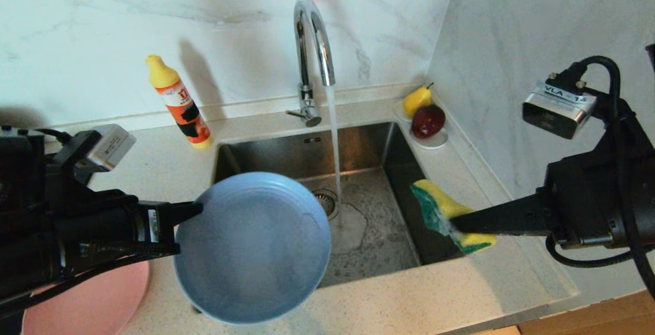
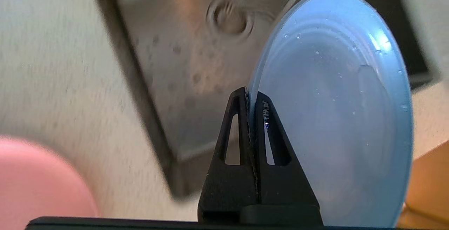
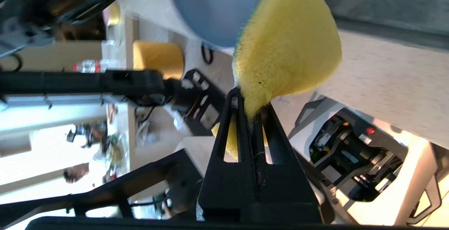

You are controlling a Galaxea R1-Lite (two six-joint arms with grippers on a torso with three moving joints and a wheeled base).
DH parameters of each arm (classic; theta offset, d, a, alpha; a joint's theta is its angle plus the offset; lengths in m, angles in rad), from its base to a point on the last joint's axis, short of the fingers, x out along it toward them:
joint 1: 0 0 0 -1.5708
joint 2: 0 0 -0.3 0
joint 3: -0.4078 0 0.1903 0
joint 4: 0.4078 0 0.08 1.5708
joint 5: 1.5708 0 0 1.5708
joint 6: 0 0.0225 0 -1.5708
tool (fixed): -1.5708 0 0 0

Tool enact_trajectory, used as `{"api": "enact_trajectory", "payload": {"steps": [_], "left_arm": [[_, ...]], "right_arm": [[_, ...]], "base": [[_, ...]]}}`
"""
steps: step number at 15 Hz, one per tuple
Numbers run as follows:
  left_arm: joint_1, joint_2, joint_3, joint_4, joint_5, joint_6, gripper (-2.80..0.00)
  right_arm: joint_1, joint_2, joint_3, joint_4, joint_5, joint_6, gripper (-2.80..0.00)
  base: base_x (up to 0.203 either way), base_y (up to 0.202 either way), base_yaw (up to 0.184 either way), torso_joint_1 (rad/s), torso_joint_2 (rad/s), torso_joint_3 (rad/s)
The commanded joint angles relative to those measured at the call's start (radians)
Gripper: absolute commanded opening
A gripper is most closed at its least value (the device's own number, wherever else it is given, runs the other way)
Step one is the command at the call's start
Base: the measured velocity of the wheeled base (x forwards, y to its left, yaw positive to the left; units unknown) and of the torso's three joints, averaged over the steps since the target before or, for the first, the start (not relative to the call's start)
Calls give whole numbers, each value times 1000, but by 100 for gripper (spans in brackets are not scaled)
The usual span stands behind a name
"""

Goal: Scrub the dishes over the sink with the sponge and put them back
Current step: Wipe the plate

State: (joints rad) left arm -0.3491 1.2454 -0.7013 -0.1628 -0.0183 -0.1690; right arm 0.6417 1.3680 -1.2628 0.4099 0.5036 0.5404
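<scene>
The sink (image 1: pixel 389 156) was brushed steel, matt and wet around the drain. Behind the sink, the tap (image 1: pixel 313 33) shone as polished chrome. The light-blue plate (image 1: pixel 250 248) looked like smooth plastic, beaded with droplets. The sponge (image 1: pixel 450 215) was porous yellow foam with a rough green side. The counter (image 1: pixel 450 294) around the sink was speckled stone.

Left arm: reaches in level from the left edge of the head view; wrist camera on top
Left gripper (image 1: pixel 197 207): fingers pinched together, pointing right
Right arm: comes in from the right edge; wrist raised
Right gripper (image 1: pixel 455 221): fingers clamped tight, pointing left
</scene>
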Motion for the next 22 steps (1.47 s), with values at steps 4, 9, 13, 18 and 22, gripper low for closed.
{"api": "enact_trajectory", "payload": {"steps": [4,9,13,18,22], "left_arm": [[-71,5,137,-311,-2,97,-280],[-145,38,135,-416,-1,138,-280],[-163,81,138,-451,0,168,-280],[-167,150,120,-552,16,212,-280],[-166,177,118,-587,29,226,-280]], "right_arm": [[90,127,-118,40,3,7,-280],[163,235,-204,77,-4,10,-280],[194,292,-258,79,-20,12,-280],[230,375,-272,79,-37,9,-280],[280,411,-339,116,-38,10,-280]], "base": [[0,0,0,0,0,0],[0,0,0,0,0,0],[0,0,0,0,0,0],[0,0,0,0,0,0],[0,0,0,0,0,0]]}}
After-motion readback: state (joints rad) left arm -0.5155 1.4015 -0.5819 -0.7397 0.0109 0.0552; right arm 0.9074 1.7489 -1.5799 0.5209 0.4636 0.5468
